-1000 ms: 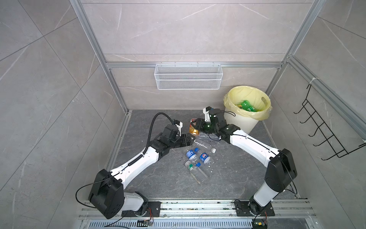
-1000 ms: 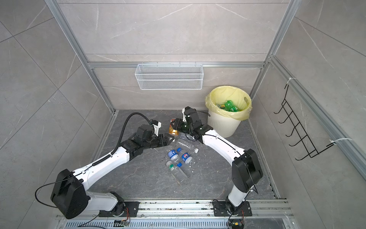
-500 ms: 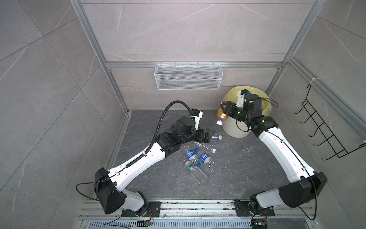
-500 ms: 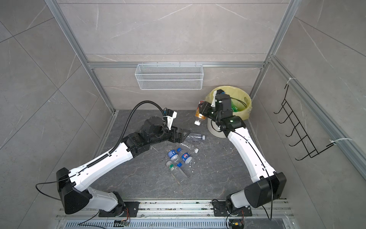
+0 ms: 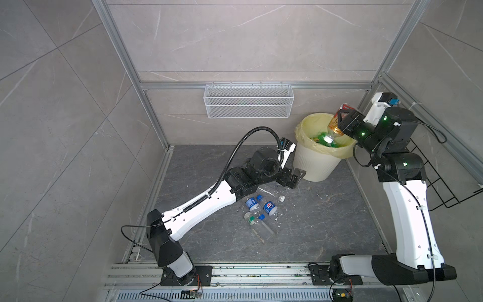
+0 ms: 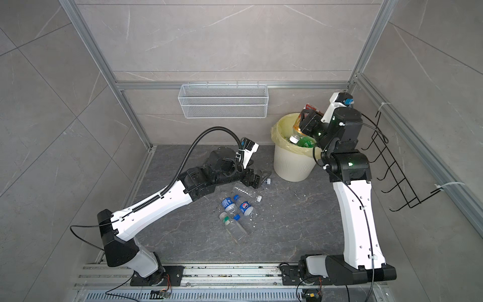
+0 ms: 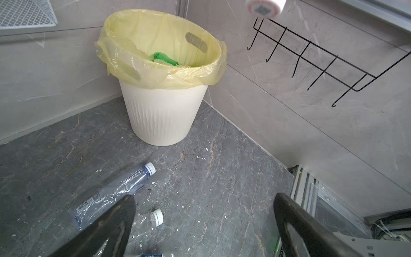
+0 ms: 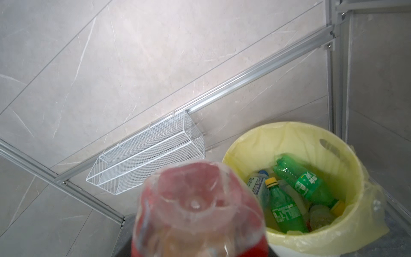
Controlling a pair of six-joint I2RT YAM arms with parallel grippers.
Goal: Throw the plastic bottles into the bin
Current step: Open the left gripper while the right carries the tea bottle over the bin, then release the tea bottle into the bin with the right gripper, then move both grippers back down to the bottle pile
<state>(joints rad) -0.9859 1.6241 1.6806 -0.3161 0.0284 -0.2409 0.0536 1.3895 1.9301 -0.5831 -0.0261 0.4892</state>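
Observation:
The bin (image 5: 313,167) (image 6: 292,167) (image 7: 162,115) is a cream ribbed bucket with a pale yellow bag, standing in the far right corner. Green plastic bottles (image 8: 300,178) lie inside it. My right gripper (image 5: 345,123) (image 6: 309,123) is shut on an orange-labelled bottle (image 5: 335,125) (image 6: 300,126) (image 8: 195,211), tilted cap-down above the bin's mouth. Its fingers are hidden in the right wrist view. My left gripper (image 5: 296,176) (image 6: 260,179) (image 7: 203,200) is open and empty, raised beside the bin. A clear bottle (image 7: 124,184) lies on the floor well below its fingers. Several more bottles (image 5: 258,209) (image 6: 235,209) lie mid-floor.
A white wire mesh basket (image 5: 248,104) hangs on the back wall. A black wire hook rack (image 5: 444,183) sticks out from the right wall, close behind my right arm. Aluminium frame posts stand in the corners, and a rail runs along the front.
My right arm swung up from the floor to above the bin, carrying the orange-labelled bottle. My left arm reached further toward the bin and its jaws opened wider.

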